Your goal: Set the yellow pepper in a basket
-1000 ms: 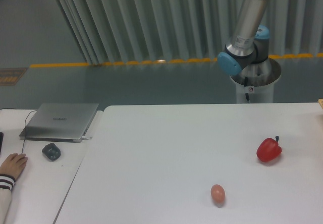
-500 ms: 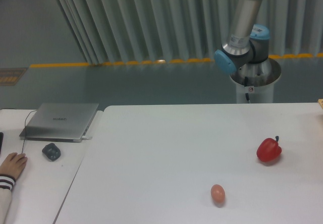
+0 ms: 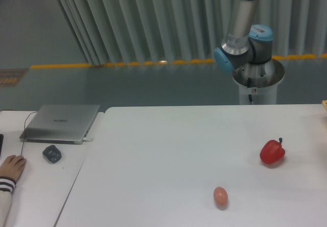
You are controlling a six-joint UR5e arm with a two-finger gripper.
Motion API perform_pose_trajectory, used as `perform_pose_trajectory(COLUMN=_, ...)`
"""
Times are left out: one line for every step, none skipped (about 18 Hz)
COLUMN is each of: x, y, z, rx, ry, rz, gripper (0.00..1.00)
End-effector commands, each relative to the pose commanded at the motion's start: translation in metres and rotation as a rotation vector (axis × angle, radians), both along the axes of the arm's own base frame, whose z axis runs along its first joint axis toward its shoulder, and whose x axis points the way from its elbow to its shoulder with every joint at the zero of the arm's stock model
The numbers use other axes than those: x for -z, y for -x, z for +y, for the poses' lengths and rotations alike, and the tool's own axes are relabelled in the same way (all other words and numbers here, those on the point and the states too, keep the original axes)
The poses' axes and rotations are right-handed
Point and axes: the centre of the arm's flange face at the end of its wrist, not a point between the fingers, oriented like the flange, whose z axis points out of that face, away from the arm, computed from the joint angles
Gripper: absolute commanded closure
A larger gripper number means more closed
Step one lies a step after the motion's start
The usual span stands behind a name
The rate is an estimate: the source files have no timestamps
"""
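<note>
We can't spot the yellow pepper or a basket anywhere in this view, just a red pepper (image 3: 272,152) and an egg (image 3: 220,196) on the tabletop (image 3: 168,150). The end effector is out of frame, so no telling its state. We'd guess the pepper's light, slick and rounded, so grab it across the widest part of the body.

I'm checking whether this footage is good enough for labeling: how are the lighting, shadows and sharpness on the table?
In the fixed camera view, the lighting is soft and even; the red pepper and egg cast only faint shadows on the white table. There is no strong glare. Everything looks slightly soft and low-resolution, and the arm runs out of frame, so the tool is unseen.
</note>
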Motion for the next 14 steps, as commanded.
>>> perform_pose_trajectory(x=0.000, y=-0.004, z=0.007, rx=0.011, ry=0.001, rz=0.002, gripper=0.00)
perform_pose_trajectory(x=-0.001, y=-0.007, z=0.010, rx=0.017, ry=0.002, rz=0.002, gripper=0.00)
perform_pose_trajectory(x=0.000, y=-0.007, z=0.011, rx=0.018, ry=0.003, rz=0.003, gripper=0.00)
perform_pose_trajectory(x=0.002, y=-0.008, z=0.014, rx=0.023, ry=0.005, rz=0.000, gripper=0.00)
perform_pose_trajectory(x=0.003, y=-0.009, z=0.015, rx=0.023, ry=0.007, rz=-0.002, gripper=0.00)
perform_pose_trajectory(x=0.003, y=-0.009, z=0.015, rx=0.026, ry=0.007, rz=-0.002, gripper=0.00)
perform_pose_trajectory(x=0.003, y=-0.009, z=0.016, rx=0.026, ry=0.007, rz=-0.002, gripper=0.00)
perform_pose_trajectory(x=0.004, y=-0.009, z=0.016, rx=0.027, ry=0.008, rz=-0.003, gripper=0.00)
perform_pose_trajectory(x=0.004, y=-0.009, z=0.016, rx=0.027, ry=0.008, rz=-0.003, gripper=0.00)
perform_pose_trajectory(x=0.005, y=-0.010, z=0.017, rx=0.029, ry=0.009, rz=-0.005, gripper=0.00)
perform_pose_trajectory(x=0.005, y=-0.010, z=0.017, rx=0.029, ry=0.008, rz=-0.003, gripper=0.00)
perform_pose_trajectory(x=0.005, y=-0.010, z=0.017, rx=0.029, ry=0.008, rz=-0.003, gripper=0.00)
perform_pose_trajectory(x=0.005, y=-0.010, z=0.017, rx=0.029, ry=0.009, rz=-0.005, gripper=0.00)
perform_pose_trajectory(x=0.005, y=-0.010, z=0.017, rx=0.029, ry=0.008, rz=-0.003, gripper=0.00)
